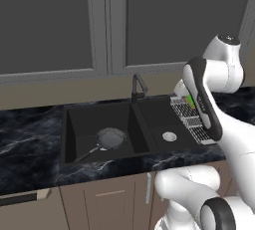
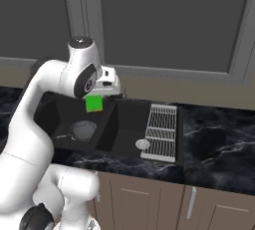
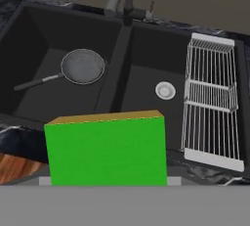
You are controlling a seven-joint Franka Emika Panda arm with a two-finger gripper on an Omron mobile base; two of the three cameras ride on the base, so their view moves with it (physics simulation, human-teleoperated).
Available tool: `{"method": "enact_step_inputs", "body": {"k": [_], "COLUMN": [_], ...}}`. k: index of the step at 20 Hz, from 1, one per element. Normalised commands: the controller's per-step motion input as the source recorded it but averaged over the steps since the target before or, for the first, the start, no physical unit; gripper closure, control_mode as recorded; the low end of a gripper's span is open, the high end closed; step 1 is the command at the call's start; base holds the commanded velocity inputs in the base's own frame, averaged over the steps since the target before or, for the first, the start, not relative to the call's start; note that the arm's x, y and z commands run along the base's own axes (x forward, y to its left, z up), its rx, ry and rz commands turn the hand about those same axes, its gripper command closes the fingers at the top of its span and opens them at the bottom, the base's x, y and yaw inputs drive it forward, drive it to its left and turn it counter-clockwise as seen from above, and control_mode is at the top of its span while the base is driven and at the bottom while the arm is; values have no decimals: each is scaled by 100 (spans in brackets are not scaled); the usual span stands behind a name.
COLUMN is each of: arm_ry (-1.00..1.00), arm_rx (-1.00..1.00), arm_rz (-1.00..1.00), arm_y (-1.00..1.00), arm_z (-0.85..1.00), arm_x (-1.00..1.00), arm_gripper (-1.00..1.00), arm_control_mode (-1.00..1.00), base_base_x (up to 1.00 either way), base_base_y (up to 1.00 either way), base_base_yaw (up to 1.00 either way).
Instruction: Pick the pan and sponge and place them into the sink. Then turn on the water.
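A: Status on the pan?

B: pan point(image 1: 111, 138) is flat on the floor of the left basin of the sink point(image 1: 74, 119), handle pointing toward the front-left corner. It covers the drain area there.

A: Sponge?

B: sponge point(image 2: 94, 103) is in the claw point(image 2: 94, 97), up in the air over the sink, roughly above the divider between the basins in the right base view. In the hand view the green face sits right at the camera with the yellow layer along its top edge.

A: Claw state?

B: Clamped on the sponge, jaws held apart by the block. The fingertips themselves are hidden behind it.

A: Anything else in the sink?

B: Wire dish rack point(image 2: 162, 131) lies across the right side of the right basin, round silver drain point(image 2: 143, 144) just beside it. Faucet point(image 1: 138, 86) stands at the back, between the two basins. Black marble worktop point(image 1: 30, 139) surrounds the sink.
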Motion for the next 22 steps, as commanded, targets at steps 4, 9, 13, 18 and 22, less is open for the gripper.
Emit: {"method": "enact_step_inputs", "body": {"k": [4, 9, 13, 18, 22], "arm_ry": [0, 0, 0, 0, 0], "arm_rx": [0, 0, 0, 0, 2], "arm_rz": [0, -1, -3, -5, -8], "arm_y": [60, 57, 52, 46, 39], "arm_z": [14, 11, 7, 3, 0], "arm_x": [0, 0, 0, 0, 0], "arm_gripper": [100, 100, 100, 100, 100], "arm_control_mode": [-100, -100, -100, -100, -100], "base_base_x": [0, 0, 0, 0, 0], "base_base_y": [0, 0, 0, 0, 0], "base_base_yaw": [0, 0, 0, 0, 0]}}
